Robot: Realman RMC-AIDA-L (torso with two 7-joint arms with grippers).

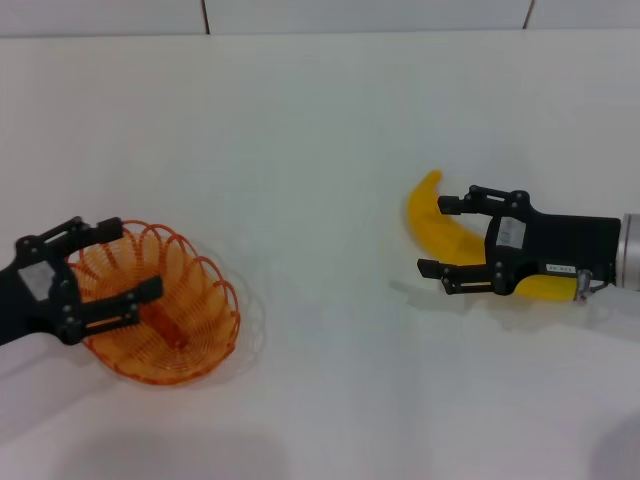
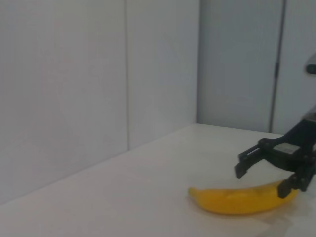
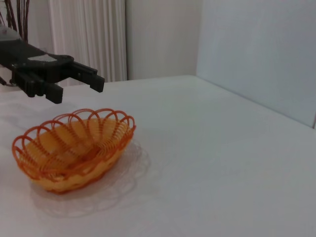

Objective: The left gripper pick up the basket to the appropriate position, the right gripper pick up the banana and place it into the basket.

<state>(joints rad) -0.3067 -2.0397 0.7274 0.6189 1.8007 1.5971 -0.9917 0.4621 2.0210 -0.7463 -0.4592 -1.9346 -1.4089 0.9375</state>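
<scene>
The orange wire basket (image 1: 205, 300) stands on the white table at the near left and also shows in the right wrist view (image 3: 74, 143). My left gripper (image 1: 140, 258) is open, one finger over the basket's far-left rim and one over its inside. In the right wrist view the left gripper (image 3: 79, 88) hangs just above the rim without gripping it. The yellow banana (image 1: 425, 200) lies on the table at the right. My right gripper (image 1: 432, 237) is open with a finger on each side of the banana's middle. The left wrist view shows the banana (image 2: 232, 201) flat on the table and the right gripper (image 2: 261, 181) over its end.
The white table (image 1: 330, 150) stretches between basket and banana. Its far edge meets a pale panelled wall (image 1: 360, 15) at the back.
</scene>
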